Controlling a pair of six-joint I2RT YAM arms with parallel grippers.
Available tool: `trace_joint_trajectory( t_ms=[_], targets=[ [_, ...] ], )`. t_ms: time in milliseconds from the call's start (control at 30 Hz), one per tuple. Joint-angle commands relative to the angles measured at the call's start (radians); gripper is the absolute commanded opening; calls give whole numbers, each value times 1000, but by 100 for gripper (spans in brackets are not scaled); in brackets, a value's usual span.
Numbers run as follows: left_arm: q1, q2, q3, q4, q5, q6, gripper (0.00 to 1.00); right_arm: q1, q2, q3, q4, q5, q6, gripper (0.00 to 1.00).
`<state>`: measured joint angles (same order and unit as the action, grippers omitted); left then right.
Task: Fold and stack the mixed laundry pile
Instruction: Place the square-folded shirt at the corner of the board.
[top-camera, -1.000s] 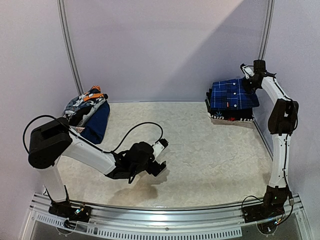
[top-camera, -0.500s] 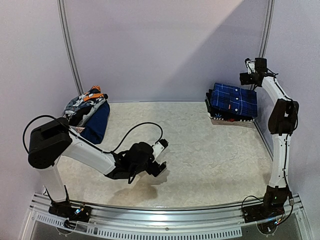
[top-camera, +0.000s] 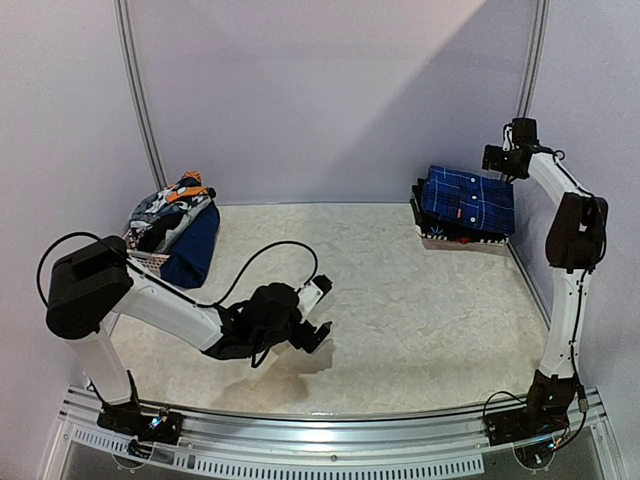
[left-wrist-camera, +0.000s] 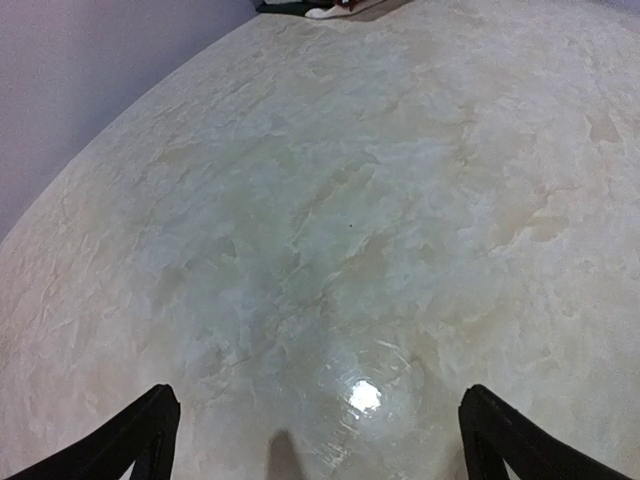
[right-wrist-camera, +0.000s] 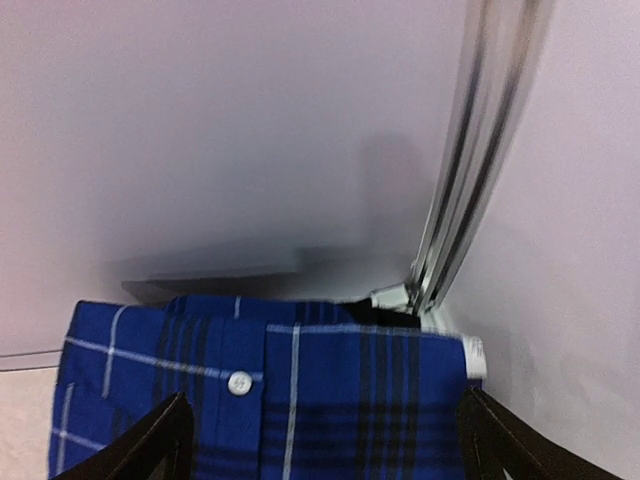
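while left tool (left-wrist-camera: 318, 398) and right tool (right-wrist-camera: 324, 396) gape empty, the blue plaid shirt (top-camera: 466, 198) lies folded, apparently flat.

A cream, marble-patterned table (top-camera: 420, 300) fills the space, glossy enough to throw back 1 bright spot of light (left-wrist-camera: 365, 395). Plain pale lilac walls (top-camera: 330, 100) close it in on 3 sides. A slim silver metal post (top-camera: 140, 100) rises at the back left, a 2nd silver post (top-camera: 530, 60) at the back right. A ribbed aluminium rail (top-camera: 330, 425) runs along the near edge. A broad diagonal shadow (top-camera: 450, 130) darkens the back wall's right part.
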<state>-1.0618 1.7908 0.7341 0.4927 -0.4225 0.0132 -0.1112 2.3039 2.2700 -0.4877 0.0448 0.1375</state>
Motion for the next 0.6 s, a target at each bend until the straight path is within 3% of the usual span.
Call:
trace_joint_trajectory(
  t_ms=[0, 333, 567],
  targets=[
    [16, -52, -36, 44, 35, -31, 100, 21, -158, -173, -21, -32, 148, 91],
    [14, -143, -121, 53, 47, -44, 100, 64, -475, -685, -50, 8, 103, 87],
    [14, -147, -130, 58, 61, -59, 100, 72, -563, -896, -89, -103, 83, 81]
  ],
)
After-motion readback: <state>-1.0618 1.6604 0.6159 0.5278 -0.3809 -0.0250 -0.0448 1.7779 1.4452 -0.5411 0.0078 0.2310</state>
